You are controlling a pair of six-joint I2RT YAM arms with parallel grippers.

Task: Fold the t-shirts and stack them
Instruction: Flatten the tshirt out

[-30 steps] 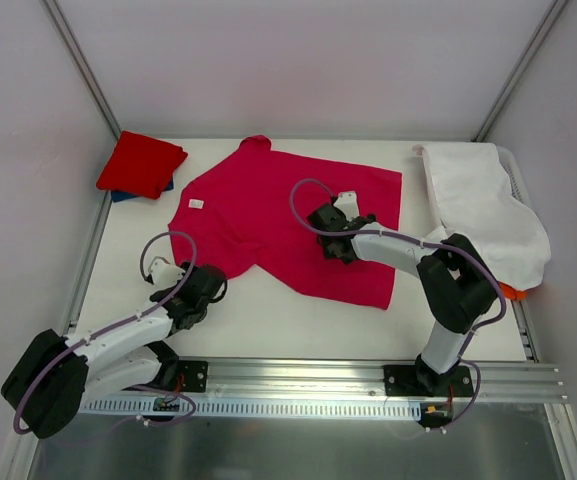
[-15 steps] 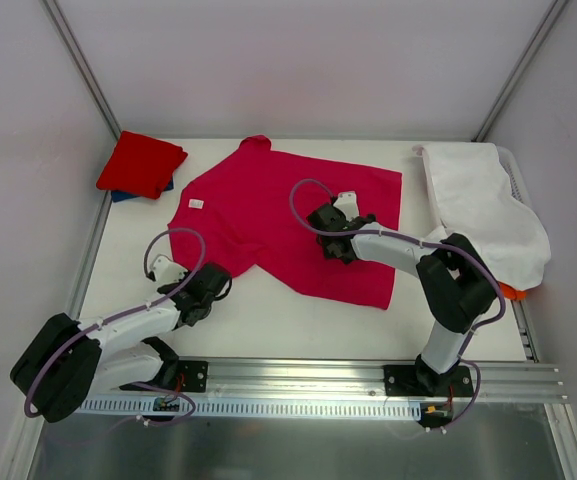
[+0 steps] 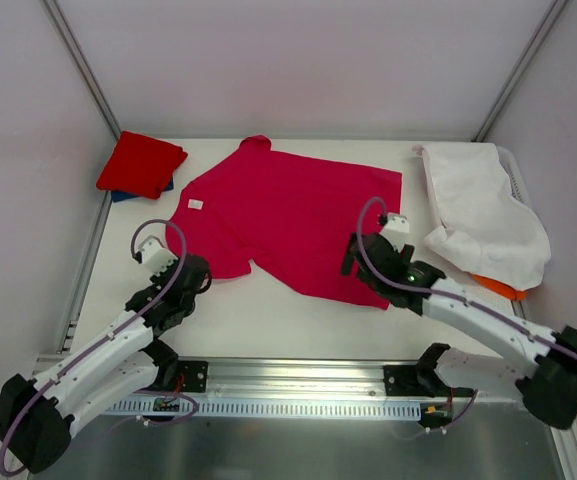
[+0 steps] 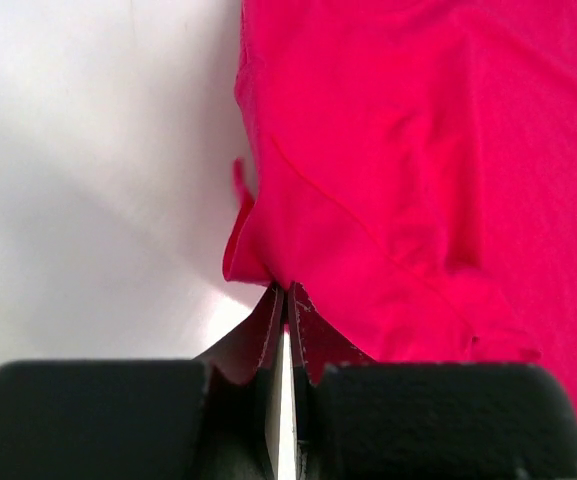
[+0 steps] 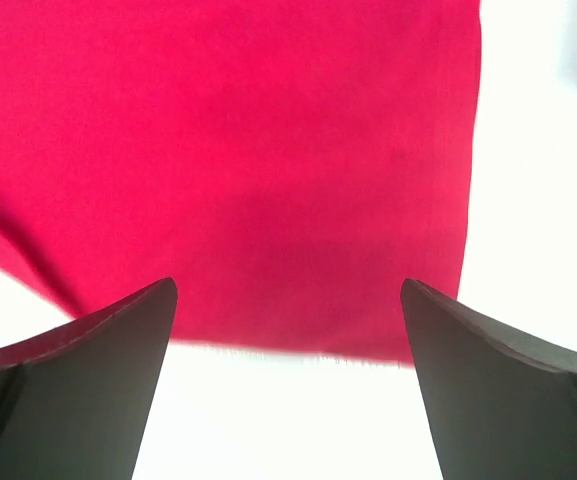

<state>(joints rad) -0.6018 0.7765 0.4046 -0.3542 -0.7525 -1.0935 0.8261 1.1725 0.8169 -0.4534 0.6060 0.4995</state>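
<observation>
The crimson-pink t-shirt (image 3: 298, 215) lies spread flat mid-table, its white neck tag (image 3: 196, 204) at the left. The brighter red t-shirt (image 3: 140, 163) lies folded at the back left on the blue one (image 3: 118, 196), of which only an edge shows. My left gripper (image 3: 201, 273) is at the shirt's near-left sleeve; in the left wrist view it (image 4: 285, 290) is shut, with its tips pinching the sleeve edge (image 4: 253, 255). My right gripper (image 3: 353, 262) is open over the near hem by the right corner; in the right wrist view it (image 5: 288, 290) straddles the hem (image 5: 298, 345).
A white cloth (image 3: 483, 205) drapes over a basket at the right edge, with something orange (image 3: 495, 286) beneath it. A metal rail (image 3: 298, 385) runs along the table's near edge. Grey walls close in the back and sides.
My right gripper has risen and drawn back slightly over the right side of the crimson-pink shirt to its near hem by the right corner. My left gripper has shifted slightly up-left at the sleeve.
</observation>
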